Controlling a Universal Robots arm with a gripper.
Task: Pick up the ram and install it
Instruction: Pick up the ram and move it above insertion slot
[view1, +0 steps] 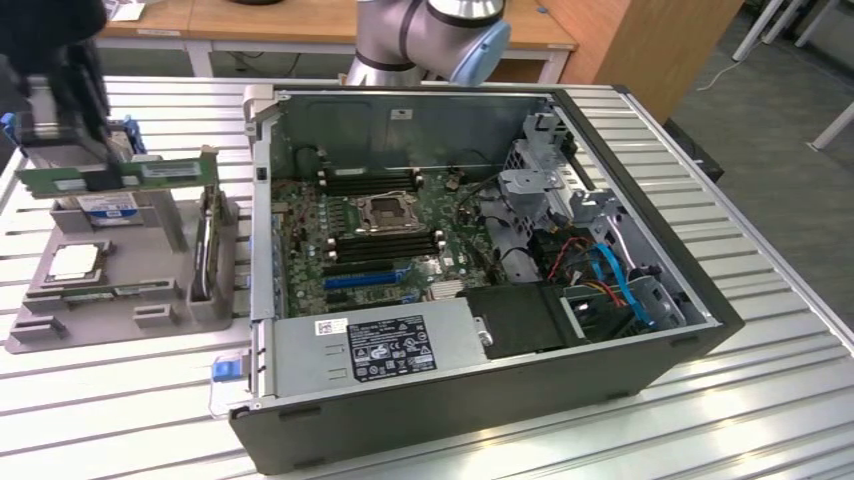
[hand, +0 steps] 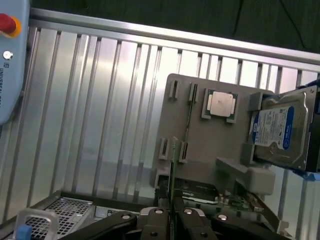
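We find the fingers (hand: 159, 225) clenched on the ram (hand: 172, 165), which the wrist view shows edge-on, lifted above the grey tray (hand: 200, 145). The exterior view shows its long green face, roughly level, just beside the open computer case (view1: 467, 400). Mostly bare counter (view1: 761, 400) lies around the case.

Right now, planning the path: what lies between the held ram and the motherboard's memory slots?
In the exterior view, the case's side wall stands between the ram and the memory slots.
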